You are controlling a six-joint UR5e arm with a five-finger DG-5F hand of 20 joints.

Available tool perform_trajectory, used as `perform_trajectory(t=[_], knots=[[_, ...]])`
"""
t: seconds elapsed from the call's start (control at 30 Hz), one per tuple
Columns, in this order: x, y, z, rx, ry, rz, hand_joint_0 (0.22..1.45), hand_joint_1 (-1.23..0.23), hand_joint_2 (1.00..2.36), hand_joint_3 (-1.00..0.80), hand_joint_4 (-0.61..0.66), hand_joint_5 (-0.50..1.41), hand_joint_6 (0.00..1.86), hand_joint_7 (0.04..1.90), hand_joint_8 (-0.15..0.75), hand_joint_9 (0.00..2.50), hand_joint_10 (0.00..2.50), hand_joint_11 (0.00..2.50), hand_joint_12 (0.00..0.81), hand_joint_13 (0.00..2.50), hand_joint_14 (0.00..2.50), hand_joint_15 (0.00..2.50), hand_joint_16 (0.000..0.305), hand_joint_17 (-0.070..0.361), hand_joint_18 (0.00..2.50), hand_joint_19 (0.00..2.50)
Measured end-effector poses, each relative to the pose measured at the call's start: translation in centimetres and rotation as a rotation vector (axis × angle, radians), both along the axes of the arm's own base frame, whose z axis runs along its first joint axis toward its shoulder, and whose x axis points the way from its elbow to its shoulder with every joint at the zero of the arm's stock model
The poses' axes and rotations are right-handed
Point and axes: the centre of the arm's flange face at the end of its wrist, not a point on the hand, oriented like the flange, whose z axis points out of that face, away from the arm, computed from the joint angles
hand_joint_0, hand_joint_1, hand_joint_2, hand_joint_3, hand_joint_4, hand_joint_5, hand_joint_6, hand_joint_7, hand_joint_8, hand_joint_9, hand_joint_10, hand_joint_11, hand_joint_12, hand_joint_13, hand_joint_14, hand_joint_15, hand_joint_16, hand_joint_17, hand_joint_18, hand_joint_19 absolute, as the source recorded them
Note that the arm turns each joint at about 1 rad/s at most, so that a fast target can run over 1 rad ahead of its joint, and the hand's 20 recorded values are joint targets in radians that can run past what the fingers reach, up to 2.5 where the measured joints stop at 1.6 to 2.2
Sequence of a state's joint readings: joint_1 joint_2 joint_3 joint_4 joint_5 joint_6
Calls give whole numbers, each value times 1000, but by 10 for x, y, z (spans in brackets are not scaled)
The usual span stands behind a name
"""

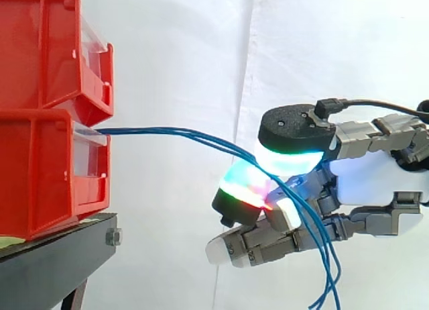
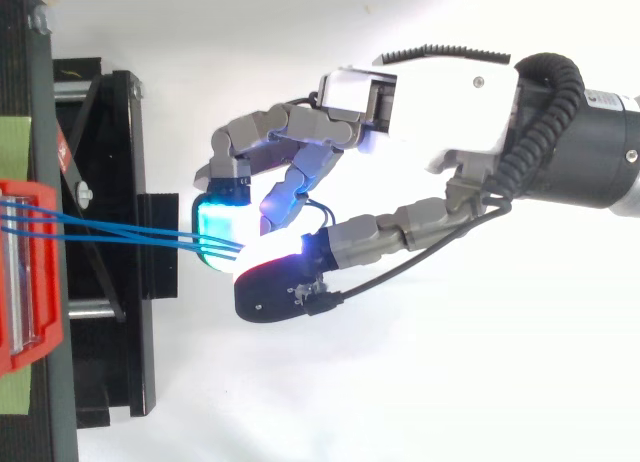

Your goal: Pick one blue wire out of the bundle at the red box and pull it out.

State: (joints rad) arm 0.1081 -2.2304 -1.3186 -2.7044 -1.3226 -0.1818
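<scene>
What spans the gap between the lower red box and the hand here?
Only the blue wires, running from the red box to the fingers of the hand; the side view shows it plainly.

Blue wires point(image 1: 154, 129): a thin bundle of several strands leaving the top front edge of the lower red box point(image 1: 40, 169), at its clear lip. They run roughly level to the right in free air, spreading a little and dipping as they go. In the top view the strands point(image 2: 120, 233) lie side by side from the red box point(image 2: 45, 342) to the hand point(image 1: 375, 176), pinched between its glowing pads point(image 1: 288, 159). Past the pinch the tails drop steeply, loose ends hanging free and curling below the fingers.
</scene>
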Motion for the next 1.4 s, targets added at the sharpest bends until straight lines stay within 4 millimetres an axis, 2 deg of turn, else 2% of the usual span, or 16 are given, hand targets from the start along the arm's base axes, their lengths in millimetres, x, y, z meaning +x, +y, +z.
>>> perform_trajectory(t=[0.17, 0.33, 0.43, 0.53, 0.7, 0.87, 0.97, 1.07, 1.4], knots=[[0, 0, 0, 1, -1, 1, 736, -898, 1015, -277, 417, -114, 654, 1212, 277, 877, 26, 786, 391, 326, 3, 62, 63, 141, 301, 136], [0, 0, 0, 1, -1, 0, 754, -901, 1012, -301, 429, -111, 645, 1234, 275, 877, 24, 788, 387, 314, 3, 61, 62, 140, 299, 133], [0, 0, 1, 2, -1, 1, 694, -891, 1017, -213, 479, -109, 629, 1304, 268, 880, 26, 758, 383, 305, 2, 59, 63, 141, 297, 143], [0, 0, 1, 2, -2, 1, 605, -839, 1016, -145, 470, -99, 607, 1370, 277, 899, 24, 713, 403, 301, 3, 70, 66, 149, 268, 178], [0, 0, 1, 2, -1, 1, 530, -742, 1014, -270, 418, -84, 573, 1443, 274, 903, 25, 713, 400, 287, 4, 101, 66, 148, 221, 240], [0, 0, 1, 2, -1, 1, 504, -720, 1007, -401, 368, -87, 598, 1413, 293, 917, 23, 726, 408, 295, 4, 106, 68, 152, 228, 250], [0, 0, 0, 2, -1, 1, 504, -727, 1007, -399, 352, -96, 648, 1336, 297, 920, 26, 735, 408, 300, 4, 107, 68, 152, 229, 259], [0, 0, 0, 2, -1, 1, 547, -745, 1013, -309, 317, -111, 714, 1283, 290, 922, 26, 740, 397, 309, 5, 109, 65, 146, 226, 264], [0, 0, 0, 2, -1, 1, 545, -727, 1017, -196, 300, -130, 796, 1222, 297, 945, 26, 775, 399, 324, 5, 120, 64, 144, 250, 263]])
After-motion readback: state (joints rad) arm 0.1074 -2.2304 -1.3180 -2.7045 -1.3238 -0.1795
